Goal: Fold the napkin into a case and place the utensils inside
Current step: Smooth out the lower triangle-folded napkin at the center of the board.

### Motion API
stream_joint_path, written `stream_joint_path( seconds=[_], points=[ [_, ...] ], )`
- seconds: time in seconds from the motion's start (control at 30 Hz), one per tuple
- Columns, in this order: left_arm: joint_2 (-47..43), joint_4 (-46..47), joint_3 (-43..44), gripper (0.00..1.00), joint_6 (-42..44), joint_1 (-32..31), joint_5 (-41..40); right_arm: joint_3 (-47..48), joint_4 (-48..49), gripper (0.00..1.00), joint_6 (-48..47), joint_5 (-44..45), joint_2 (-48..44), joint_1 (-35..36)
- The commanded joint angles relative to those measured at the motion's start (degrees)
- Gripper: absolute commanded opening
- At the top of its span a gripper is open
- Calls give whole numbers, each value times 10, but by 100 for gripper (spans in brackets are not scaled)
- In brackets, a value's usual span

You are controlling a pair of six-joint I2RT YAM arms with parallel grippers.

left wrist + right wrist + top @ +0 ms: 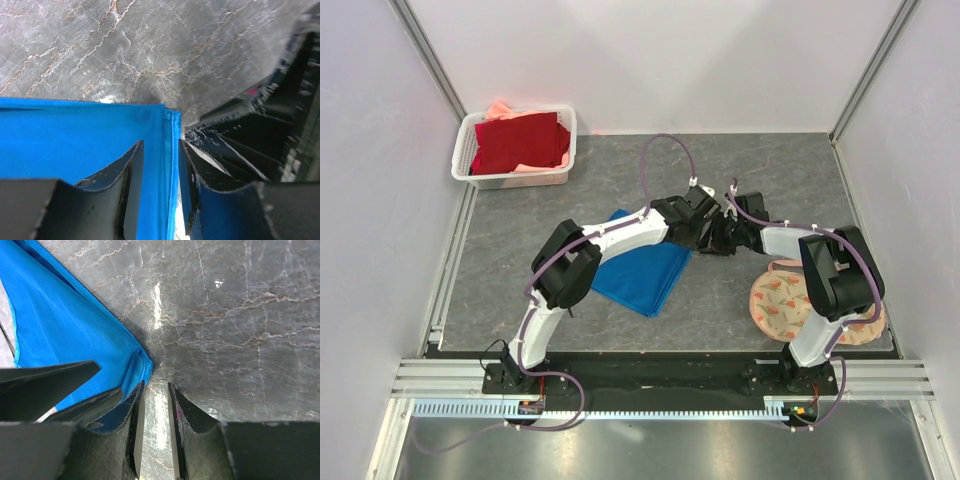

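The napkin (640,275) lies folded on the bench (760,180), its hem between the spread fingers of the left hand (161,144), its corner just ahead of the right hand (156,385), narrowly parted on nothing. Closing now might catch one layer only, or miss the corner, skewing the fold.

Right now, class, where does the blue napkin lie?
In the top view the napkin lies mid-table under the left arm, left of the floral mat.

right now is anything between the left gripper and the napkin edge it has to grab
Nothing visible stands between them. The left gripper has its open jaws astride the hemmed edge of the napkin. The right gripper is open just beside the napkin's corner and does not block it.
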Motion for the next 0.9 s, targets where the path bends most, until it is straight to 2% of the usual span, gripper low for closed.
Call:
stream_joint_path(
  seconds=[0.0, 0.3, 0.63, 0.87],
  points=[
    [21, 8, 22, 38, 36, 2, -24, 2, 36, 32, -1, -8, 15, 1],
    [41, 12, 28, 33, 34, 5, -19, 3, 51, 28, 10, -16, 28, 2],
    [28, 12, 27, 10, 27, 16, -1, 10, 64, 23, 14, -17, 54, 2],
    [12, 11, 18, 7, 12, 18, 24, 28, 78, 18, 22, -21, 78, 2]
  ],
)
